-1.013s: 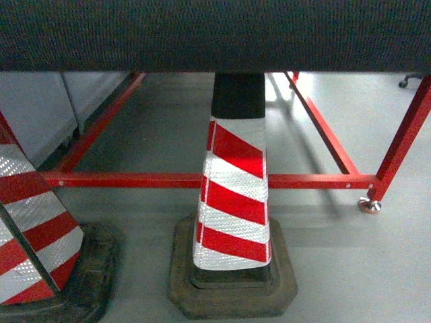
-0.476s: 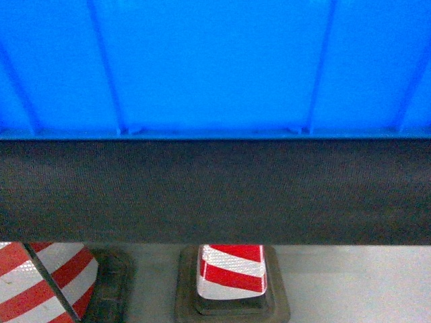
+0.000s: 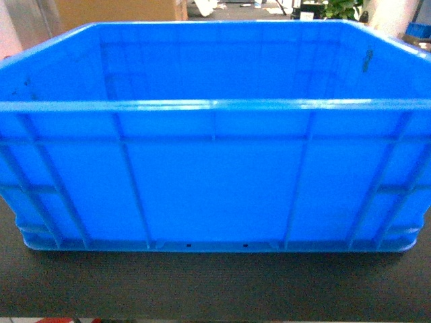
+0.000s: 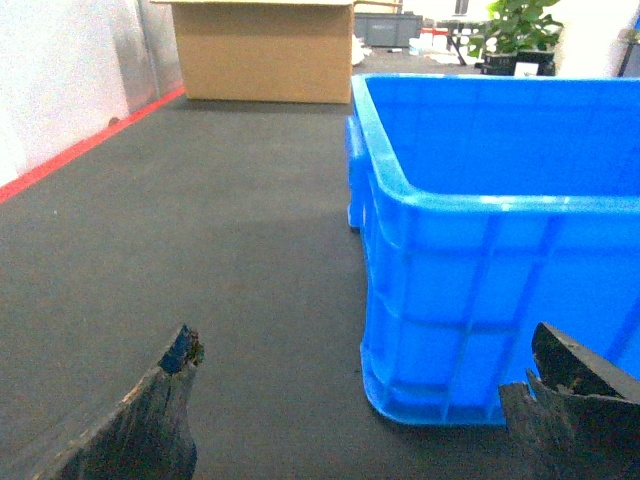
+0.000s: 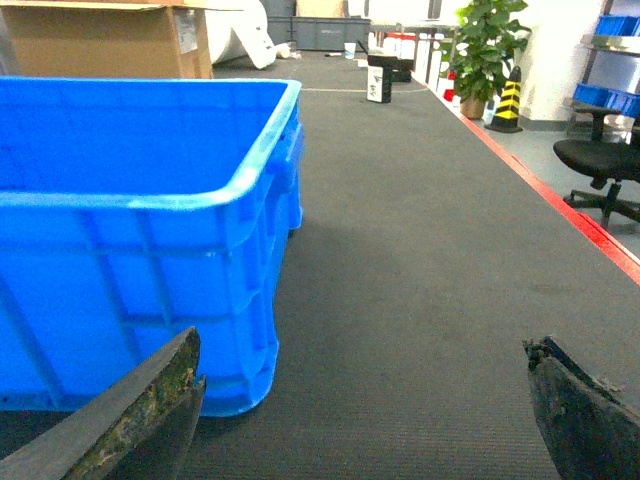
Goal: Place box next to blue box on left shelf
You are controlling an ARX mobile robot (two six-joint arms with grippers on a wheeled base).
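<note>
A large blue open-topped box (image 3: 215, 175) stands on a dark matted table (image 3: 215, 286) and fills the head view; what shows of its inside is empty. My left gripper (image 4: 365, 345) is open at the box's near left corner (image 4: 440, 300), its right finger (image 4: 575, 395) in front of the blue wall and its left finger (image 4: 150, 410) over bare mat. My right gripper (image 5: 362, 345) is open at the near right corner (image 5: 200, 280), its left finger (image 5: 140, 415) in front of that corner. Neither holds anything. The left shelf is out of view.
A cardboard box (image 4: 265, 50) sits at the far end of the table behind the blue box. Red lines edge the table (image 4: 60, 160) on the left and on the right (image 5: 560, 190). Off the right side are a potted plant (image 5: 490, 50), a striped cone (image 5: 508, 100) and an office chair (image 5: 600, 170).
The head view has risen from the red frame and striped cones under the table, past the table's edge, to table-top height, where the blue box now fills it.
</note>
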